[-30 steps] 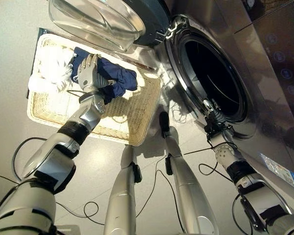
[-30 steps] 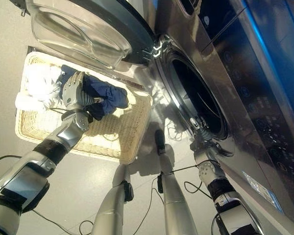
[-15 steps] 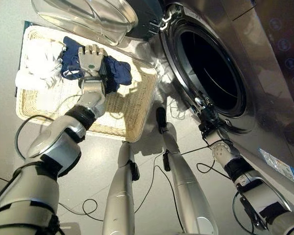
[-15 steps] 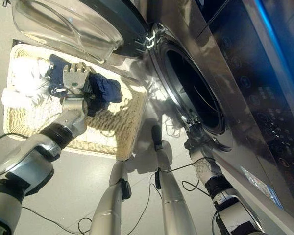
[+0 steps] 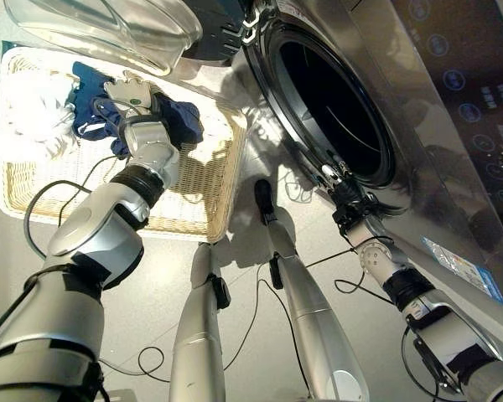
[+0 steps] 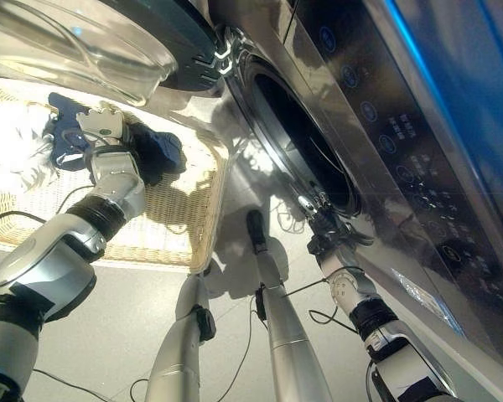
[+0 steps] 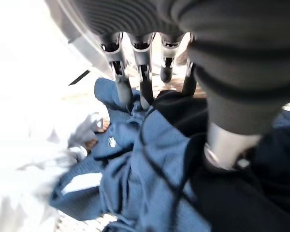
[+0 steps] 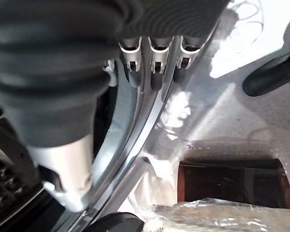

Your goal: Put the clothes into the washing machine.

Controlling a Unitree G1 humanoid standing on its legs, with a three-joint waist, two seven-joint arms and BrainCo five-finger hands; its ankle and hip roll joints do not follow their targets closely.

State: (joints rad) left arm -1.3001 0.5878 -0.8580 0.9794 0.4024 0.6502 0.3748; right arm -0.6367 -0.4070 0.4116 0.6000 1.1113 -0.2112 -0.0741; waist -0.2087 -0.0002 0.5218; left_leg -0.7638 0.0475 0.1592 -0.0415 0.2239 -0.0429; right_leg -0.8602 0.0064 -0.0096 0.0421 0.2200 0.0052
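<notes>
So far nothing is in the drum: the white clothes [image 5: 33, 117] and the crumpled dark blue garment [image 5: 180, 121] lie in the shallow woven wicker basket [image 5: 193, 197]. The left hand [image 5: 127, 94] presses its fingers down into the blue cloth; its wrist view shows them digging into folds. Further right, the right hand [image 5: 334, 180] rests with fingers relaxed on the silver washing machine's open round door rim [image 5: 272, 100].

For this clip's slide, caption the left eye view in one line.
Left hand reaches onto the blue garment in the wicker basket; right hand rests at the open washer's rim.
</notes>
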